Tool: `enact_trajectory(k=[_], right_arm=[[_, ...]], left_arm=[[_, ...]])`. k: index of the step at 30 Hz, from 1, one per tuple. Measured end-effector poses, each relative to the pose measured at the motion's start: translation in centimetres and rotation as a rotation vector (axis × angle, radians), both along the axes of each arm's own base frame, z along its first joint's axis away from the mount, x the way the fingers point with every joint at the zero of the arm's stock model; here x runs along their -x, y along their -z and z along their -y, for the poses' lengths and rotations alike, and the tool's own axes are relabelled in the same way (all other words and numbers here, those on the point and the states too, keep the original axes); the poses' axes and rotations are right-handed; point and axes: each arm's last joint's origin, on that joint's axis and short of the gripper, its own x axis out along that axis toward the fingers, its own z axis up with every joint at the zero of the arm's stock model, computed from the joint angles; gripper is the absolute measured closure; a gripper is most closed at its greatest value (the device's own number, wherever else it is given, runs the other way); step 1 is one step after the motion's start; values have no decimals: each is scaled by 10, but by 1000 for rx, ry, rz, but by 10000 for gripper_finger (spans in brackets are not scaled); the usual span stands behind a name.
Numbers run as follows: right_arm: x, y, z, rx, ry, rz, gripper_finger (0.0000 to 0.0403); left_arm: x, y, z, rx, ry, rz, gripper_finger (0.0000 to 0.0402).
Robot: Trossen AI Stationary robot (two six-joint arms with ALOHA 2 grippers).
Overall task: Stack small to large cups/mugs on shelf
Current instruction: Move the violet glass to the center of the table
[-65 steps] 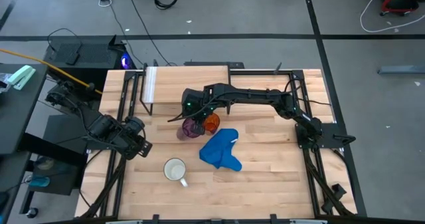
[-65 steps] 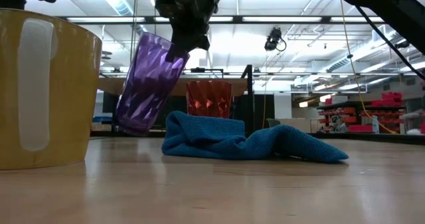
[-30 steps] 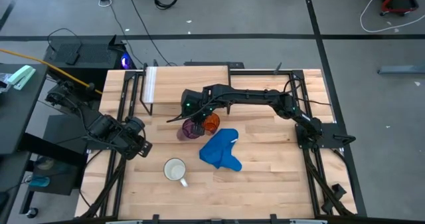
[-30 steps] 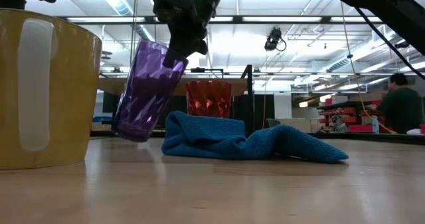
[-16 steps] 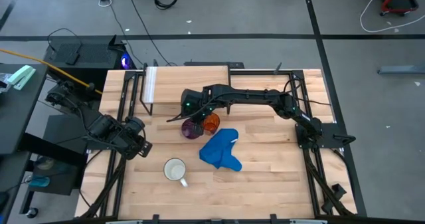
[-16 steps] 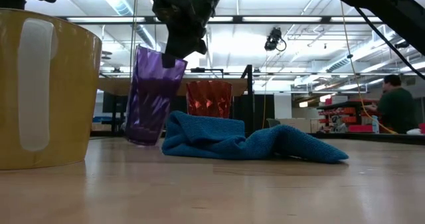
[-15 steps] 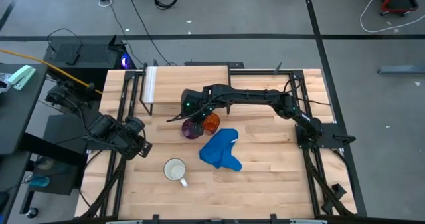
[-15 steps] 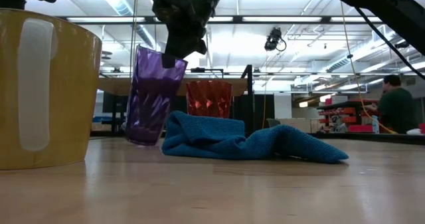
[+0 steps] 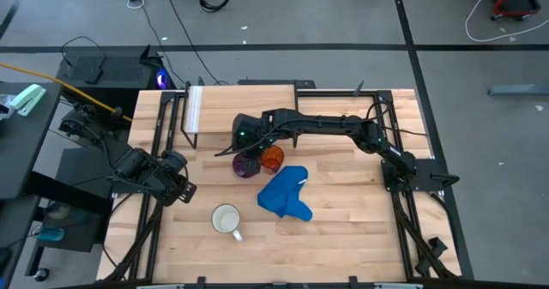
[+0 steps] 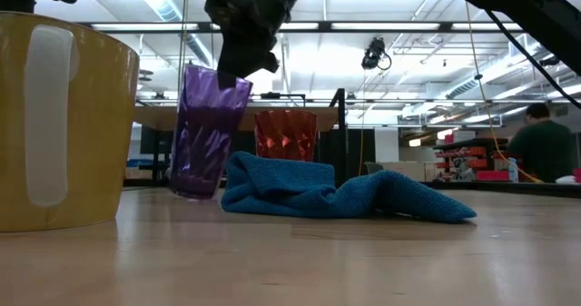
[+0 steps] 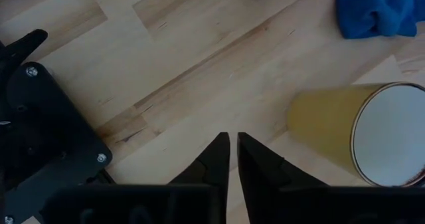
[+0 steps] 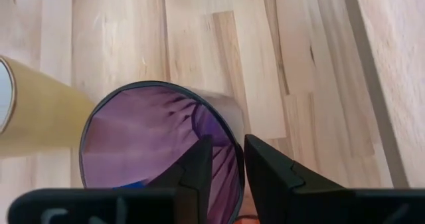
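The purple tumbler [image 9: 246, 164] stands near the table's middle, just left of the small orange cup [image 9: 273, 159], which rests on its base. My right gripper [image 9: 244, 143] is above the tumbler, part open at its rim. The mug [image 9: 226, 219], yellow outside and white inside, stands toward the near edge, handle to the near side. The shelf [image 9: 244, 109] sits at the far side, its white strip [image 9: 194, 107] at the left end. My left gripper [image 9: 184, 190] waits shut at the table's left edge, beside the mug [image 11: 358, 141]. My right gripper has let go of the purple tumbler's rim [image 12: 237, 152], one finger [image 12: 199, 164] inside the cup and one [image 12: 265, 164] outside. It comes from above, pointing down. The tumbler [image 10: 204, 133] stands nearly upright with its base on the table.
A crumpled blue cloth [image 9: 286, 194] lies right of the mug and near the two cups, hiding the orange cup's base [image 10: 286, 135] in the low view. Bare tabletop lies along the near edge and the right side. A person stands far off in the room [image 10: 545, 143].
My right gripper has tipped the purple tumbler from a slant, with its base off the table, to nearly upright and lowered it. The tumbler's base now rests on the table beside the orange cup. The gripper has opened and let go of the rim.
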Motion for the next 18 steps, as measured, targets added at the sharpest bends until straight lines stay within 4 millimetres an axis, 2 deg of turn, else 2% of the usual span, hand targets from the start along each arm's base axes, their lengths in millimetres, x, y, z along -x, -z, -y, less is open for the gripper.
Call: enact_trajectory(k=[9,18], right_arm=[[-2,-1,1,2,3,26,308],[-3,-2,11,-5,35,43,308]], left_arm=[[0,0,0,0,1,0,368],[0,0,0,-1,2,0,361]])
